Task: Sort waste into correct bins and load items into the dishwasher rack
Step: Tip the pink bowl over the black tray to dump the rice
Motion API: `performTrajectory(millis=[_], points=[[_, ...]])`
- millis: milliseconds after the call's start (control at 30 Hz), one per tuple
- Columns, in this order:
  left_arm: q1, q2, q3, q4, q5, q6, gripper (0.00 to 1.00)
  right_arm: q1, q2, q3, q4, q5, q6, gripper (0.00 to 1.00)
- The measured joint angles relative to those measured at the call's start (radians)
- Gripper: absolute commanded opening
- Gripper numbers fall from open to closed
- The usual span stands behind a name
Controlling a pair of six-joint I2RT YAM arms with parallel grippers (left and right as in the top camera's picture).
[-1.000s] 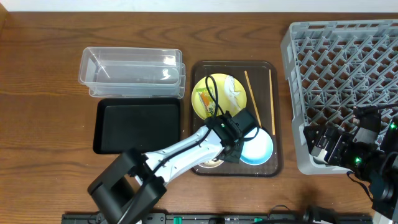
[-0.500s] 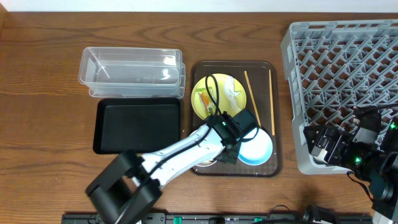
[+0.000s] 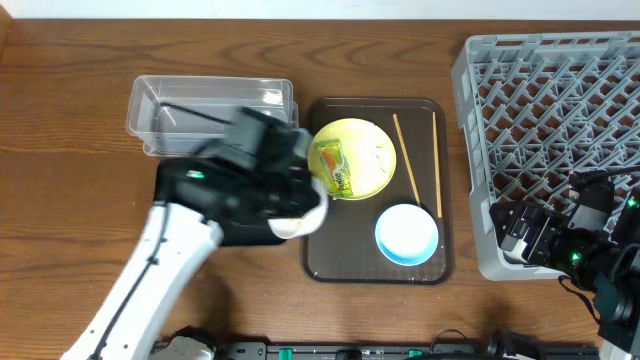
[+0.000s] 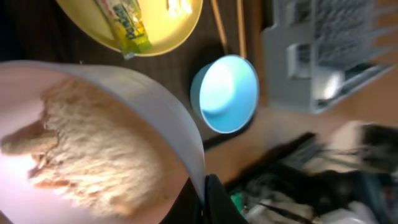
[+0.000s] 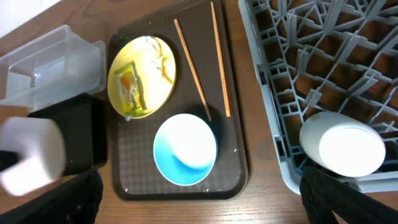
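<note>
Bowl is up. The small white bowl [image 4: 158,118], a second ago low on the brown serving tray [image 3: 330,268] beside the light-blue bowl [image 3: 407,234], now hangs in my left gripper [image 3: 296,200] over the black tray [image 5: 68,124], just left of the serving tray. My pinch is on the rim: one finger [image 4: 215,198] shows outside the wall, the other inside. The rice-like scraps [image 4: 87,155] sit heaped inside, none spilled that I can see. My arm is smeared in the overhead view.

My right gripper [image 5: 199,186] is unchanged, with fingers wide and nothing held, at the near edge of the dishwasher rack [image 3: 560,90].

The yellow-green plate [image 3: 365,150], the snack wrapper [image 3: 333,168] on it and both chopsticks [image 3: 405,158] lie where they were.

My reading is that the scraps step is under way. Next comes a tip into a bin, either the black tray or the clear tub [image 3: 170,105]; I can't tell which. The emptied bowl then goes to the rack. Tilt slowly, because the loose scraps could scatter.
</note>
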Motion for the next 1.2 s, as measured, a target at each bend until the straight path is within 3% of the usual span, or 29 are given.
performTrajectory(millis=[267,533,800,1200], points=[[0.381,0.028,-0.170,-0.028,0.426,0.326,0.06,0.000,0.000,0.000,-0.008,0.004,0.000,0.98],[0.589,0.137,-0.273,-0.016,0.749,0.543,0.06,0.000,0.000,0.000,-0.007,0.007,0.000,0.98],[0.648,0.299,-0.274,-0.012,0.877,0.614,0.06,0.000,0.000,0.000,-0.007,0.008,0.000,0.99],[0.652,0.366,-0.276,0.041,0.924,0.640,0.06,0.000,0.000,0.000,-0.007,0.011,0.000,0.99]])
